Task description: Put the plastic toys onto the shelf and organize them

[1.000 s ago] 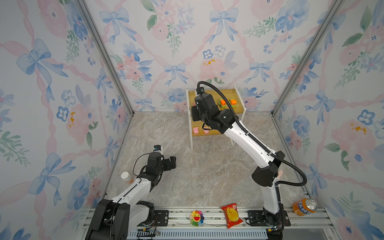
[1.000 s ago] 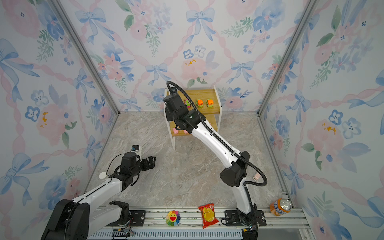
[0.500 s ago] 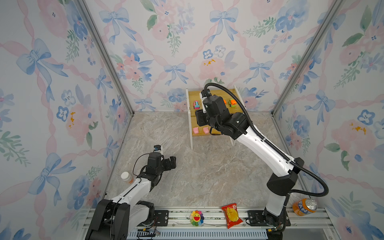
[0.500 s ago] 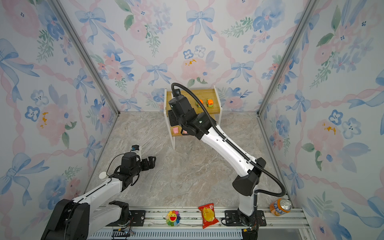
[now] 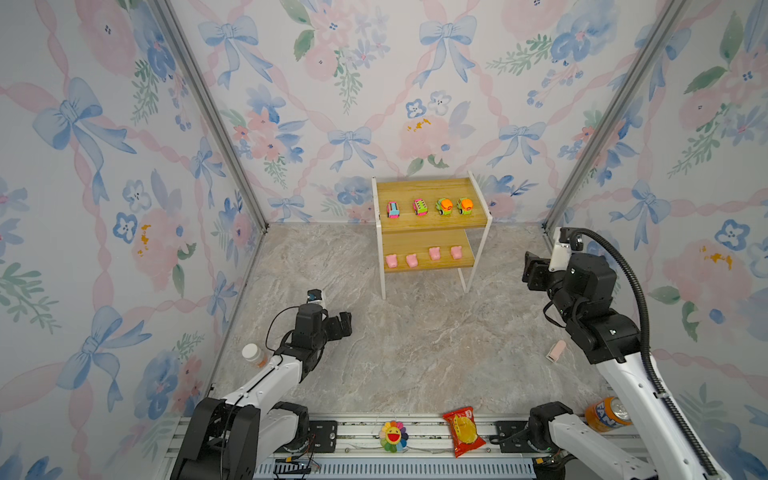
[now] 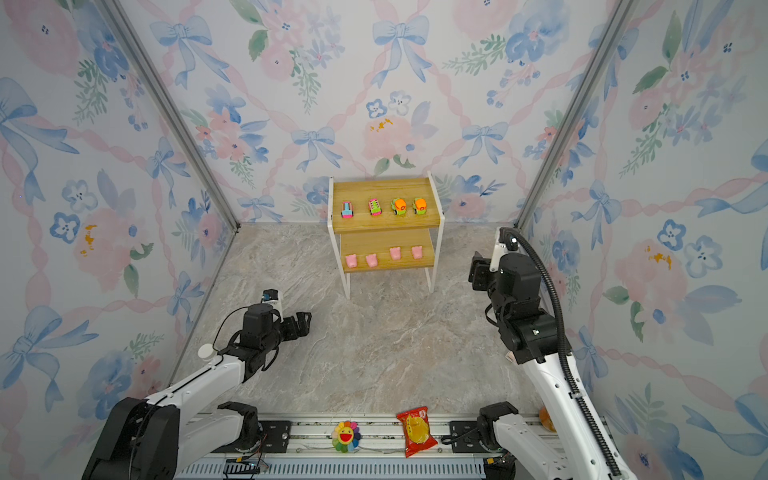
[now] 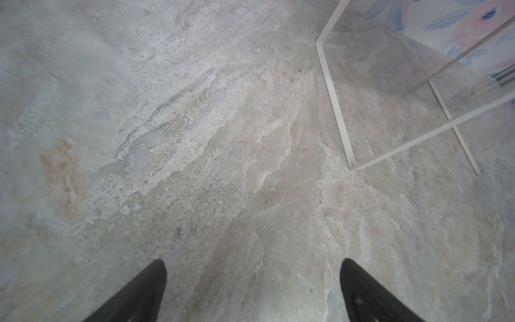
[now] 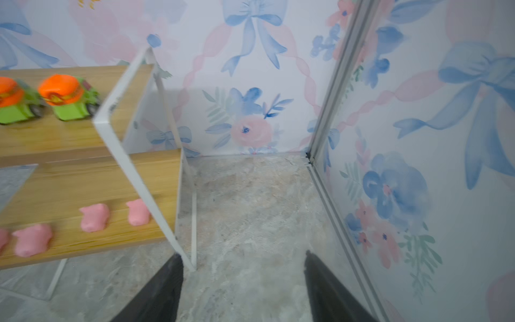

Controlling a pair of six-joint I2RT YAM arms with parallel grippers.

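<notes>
The shelf (image 5: 430,224) (image 6: 386,225) stands at the back wall. On its upper board four tiny cars sit in a row: one pink-and-teal (image 5: 392,209), one pink-and-lime-green, two green with orange tops (image 5: 444,205) (image 8: 73,97). Four pink pigs (image 5: 412,260) (image 8: 94,217) line the lower board. My right gripper (image 5: 532,272) (image 8: 242,255) hangs open and empty to the right of the shelf, near the side wall. My left gripper (image 5: 345,324) (image 7: 252,263) is open and empty over bare floor, in front of the shelf and to its left.
A white-capped bottle (image 5: 253,354) stands by the left wall. A small pink cylinder (image 5: 555,351) lies by the right arm. On the front rail are a rainbow flower (image 5: 393,435), a red snack packet (image 5: 463,430) and an orange can (image 5: 607,414).
My right arm has drawn back from the shelf's upper board to the right side, its jaws opening wider. The left arm has not moved.
</notes>
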